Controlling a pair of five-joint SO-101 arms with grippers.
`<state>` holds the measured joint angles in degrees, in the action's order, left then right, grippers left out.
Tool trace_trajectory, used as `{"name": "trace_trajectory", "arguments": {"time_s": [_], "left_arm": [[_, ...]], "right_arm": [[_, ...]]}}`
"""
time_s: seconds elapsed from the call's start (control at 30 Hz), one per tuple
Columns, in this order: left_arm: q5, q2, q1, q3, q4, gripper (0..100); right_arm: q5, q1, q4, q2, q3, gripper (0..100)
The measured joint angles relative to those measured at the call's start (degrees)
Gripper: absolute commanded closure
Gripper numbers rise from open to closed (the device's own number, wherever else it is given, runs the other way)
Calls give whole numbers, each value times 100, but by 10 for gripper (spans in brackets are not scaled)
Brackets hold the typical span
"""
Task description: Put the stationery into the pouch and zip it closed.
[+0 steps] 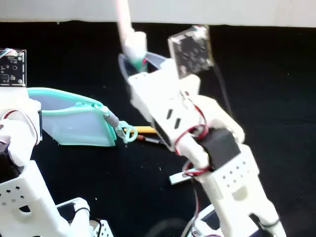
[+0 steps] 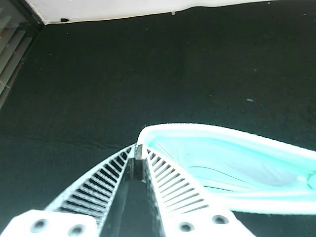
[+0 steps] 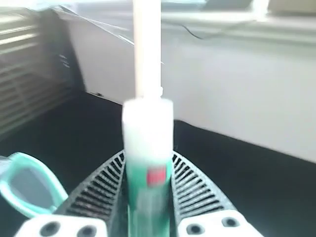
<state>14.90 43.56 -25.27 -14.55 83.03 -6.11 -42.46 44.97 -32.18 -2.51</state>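
The mint-green pouch (image 1: 74,123) lies on the black table at the left with its mouth open. My left gripper (image 2: 138,159) is shut on the rim at the pouch's (image 2: 222,165) end. Its zipper pull with a ring (image 1: 126,132) hangs at the other end. My right gripper (image 1: 140,63) is raised above the table behind the pouch. It is shut on a white and green pen (image 1: 129,37) that points upward. In the right wrist view the pen (image 3: 147,138) stands between the fingers (image 3: 195,190), with the pouch (image 3: 27,190) below and to one side.
A yellow pencil (image 1: 143,130) and a dark red-tipped pen (image 1: 150,139) lie on the black table (image 1: 266,74) just right of the zipper pull, partly under the right arm. A white wall edge runs along the back.
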Motion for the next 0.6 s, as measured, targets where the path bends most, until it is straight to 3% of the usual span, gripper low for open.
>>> {"name": "trace_trajectory", "arguments": {"time_s": [0.27,0.6], "left_arm": [[0,9,53,0,18,993],[0,9,53,0,18,993]], "right_arm": [[0,-1046,-18,1609,1591,990],[0,-1670,-18,2163,1811,990]]}}
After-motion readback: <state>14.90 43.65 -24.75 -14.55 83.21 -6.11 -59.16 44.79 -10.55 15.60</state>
